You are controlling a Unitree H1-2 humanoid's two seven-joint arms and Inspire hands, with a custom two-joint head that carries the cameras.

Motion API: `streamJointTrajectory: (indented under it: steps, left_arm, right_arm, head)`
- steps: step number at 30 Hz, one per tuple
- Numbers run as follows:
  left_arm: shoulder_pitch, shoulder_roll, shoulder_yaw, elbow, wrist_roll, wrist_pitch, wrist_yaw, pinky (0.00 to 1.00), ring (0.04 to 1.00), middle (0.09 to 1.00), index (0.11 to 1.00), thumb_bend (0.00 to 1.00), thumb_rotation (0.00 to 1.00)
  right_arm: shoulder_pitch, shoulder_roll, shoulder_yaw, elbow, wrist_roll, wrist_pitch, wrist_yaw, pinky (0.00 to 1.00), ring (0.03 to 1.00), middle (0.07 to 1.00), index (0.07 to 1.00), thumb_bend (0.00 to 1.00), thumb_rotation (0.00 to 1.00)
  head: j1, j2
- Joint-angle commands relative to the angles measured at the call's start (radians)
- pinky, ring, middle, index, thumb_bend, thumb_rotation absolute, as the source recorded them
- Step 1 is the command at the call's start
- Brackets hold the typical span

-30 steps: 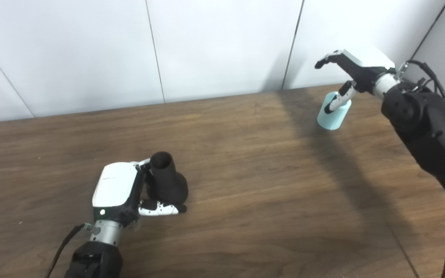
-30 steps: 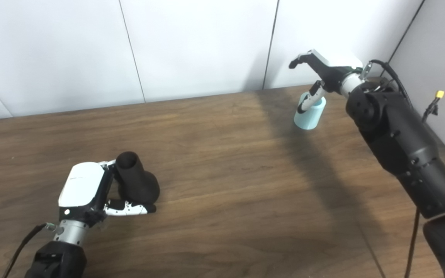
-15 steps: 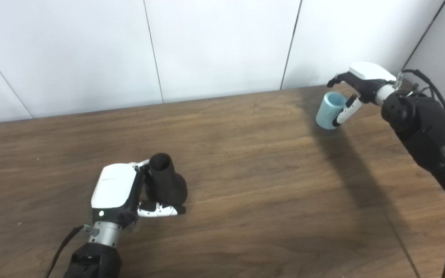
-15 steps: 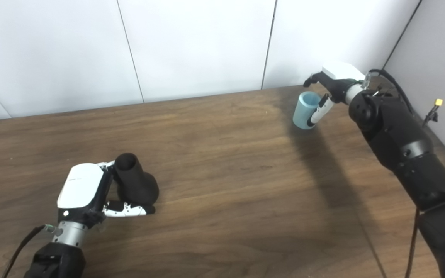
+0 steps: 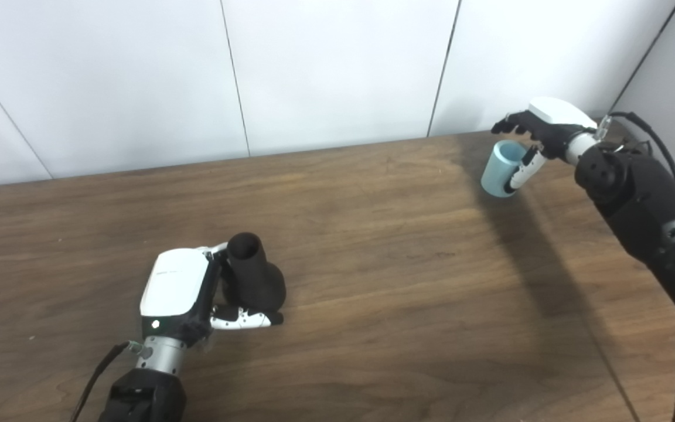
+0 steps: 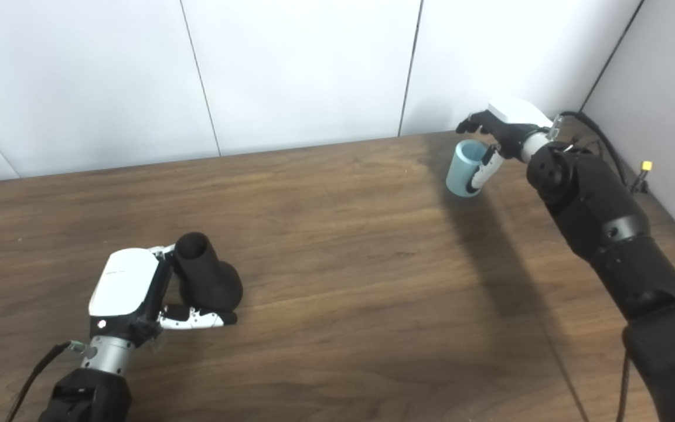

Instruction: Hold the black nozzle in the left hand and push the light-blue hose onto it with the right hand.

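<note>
Left hand (image 5: 182, 291) clasps the unlabelled black nozzle (image 5: 252, 275); right hand (image 5: 539, 132) is still open at the unmarked light-blue hose (image 5: 501, 168).

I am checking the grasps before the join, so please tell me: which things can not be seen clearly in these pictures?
- Left hand: its white back hides most fingers behind the black nozzle, in both views; the grip is unclear.
- Light-blue hose: its far side is covered by the right hand; how firm the contact is cannot be told.
- Hose base: whether it touches the table is unclear.
- Both arms are cut off by the picture edges.
</note>
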Motion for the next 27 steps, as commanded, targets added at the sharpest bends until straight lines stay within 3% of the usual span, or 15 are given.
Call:
streamJointTrajectory:
  steps: [1, 13, 14, 15, 16, 17, 19, 22, 25, 27]
  left_arm:
    - [0.012, 0.002, -0.008, 0.003, 0.004, 0.008, -0.032, 0.51, 0.531, 0.424, 0.496, 0.52, 0.00]
    - [0.017, 0.005, -0.007, -0.013, 0.005, 0.014, -0.041, 0.50, 0.534, 0.436, 0.495, 0.53, 0.00]
    - [0.016, 0.005, -0.008, -0.013, 0.006, 0.014, -0.041, 0.51, 0.535, 0.438, 0.495, 0.53, 0.00]
    - [0.016, 0.006, -0.008, -0.013, 0.006, 0.013, -0.042, 0.51, 0.535, 0.439, 0.495, 0.53, 0.00]
    - [0.015, 0.005, -0.007, -0.014, 0.005, 0.013, -0.043, 0.51, 0.535, 0.439, 0.495, 0.53, 0.00]
    - [0.014, 0.005, -0.007, -0.013, 0.004, 0.013, -0.044, 0.51, 0.535, 0.438, 0.495, 0.53, 0.00]
    - [0.012, 0.003, -0.006, -0.006, 0.005, 0.011, -0.038, 0.50, 0.534, 0.435, 0.495, 0.53, 0.00]
    - [0.007, -0.002, -0.003, 0.010, 0.003, 0.009, -0.027, 0.50, 0.530, 0.429, 0.495, 0.52, 0.00]
    - [0.005, -0.003, -0.001, 0.008, 0.000, 0.016, -0.040, 0.50, 0.533, 0.432, 0.494, 0.53, 0.00]
    - [0.006, -0.001, 0.000, 0.003, 0.001, 0.020, -0.047, 0.50, 0.535, 0.432, 0.495, 0.53, 0.00]
  right_arm:
    - [-0.032, -0.030, -0.023, -0.029, 0.010, -0.025, -0.038, 0.65, 0.706, 0.738, 0.728, 0.92, 0.06]
    - [-0.019, -0.029, -0.044, -0.041, 0.059, -0.068, -0.035, 0.53, 0.554, 0.602, 0.605, 0.84, 0.00]
    - [-0.018, -0.030, -0.041, -0.040, 0.058, -0.071, -0.034, 0.52, 0.544, 0.595, 0.550, 0.68, 0.06]
    - [-0.018, -0.031, -0.038, -0.039, 0.056, -0.073, -0.034, 0.50, 0.536, 0.591, 0.521, 0.60, 0.09]
    - [-0.016, -0.034, -0.033, -0.037, 0.050, -0.083, -0.037, 0.49, 0.531, 0.589, 0.507, 0.56, 0.10]
    - [-0.015, -0.037, -0.027, -0.033, 0.041, -0.094, -0.044, 0.48, 0.520, 0.543, 0.495, 0.54, 0.05]
    - [-0.012, -0.043, -0.022, -0.027, 0.035, -0.115, -0.045, 0.49, 0.516, 0.509, 0.487, 0.53, 0.01]
    - [0.000, -0.048, -0.028, -0.020, 0.048, -0.139, -0.039, 0.52, 0.435, 0.511, 0.482, 0.52, 0.00]
    - [0.008, -0.045, -0.029, -0.017, 0.041, -0.130, -0.037, 0.47, 0.414, 0.515, 0.493, 0.52, 0.00]
    - [0.014, -0.036, -0.027, -0.030, 0.026, -0.103, -0.039, 0.51, 0.410, 0.510, 0.498, 0.52, 0.00]
  head:
    - [-0.001, 0.001]
    - [0.001, 0.011]
    - [0.001, 0.011]
    - [0.004, 0.014]
    - [0.005, 0.016]
    - [0.008, 0.015]
    - [0.012, 0.014]
    - [0.018, 0.004]
    - [0.018, 0.000]
    - [0.018, -0.001]
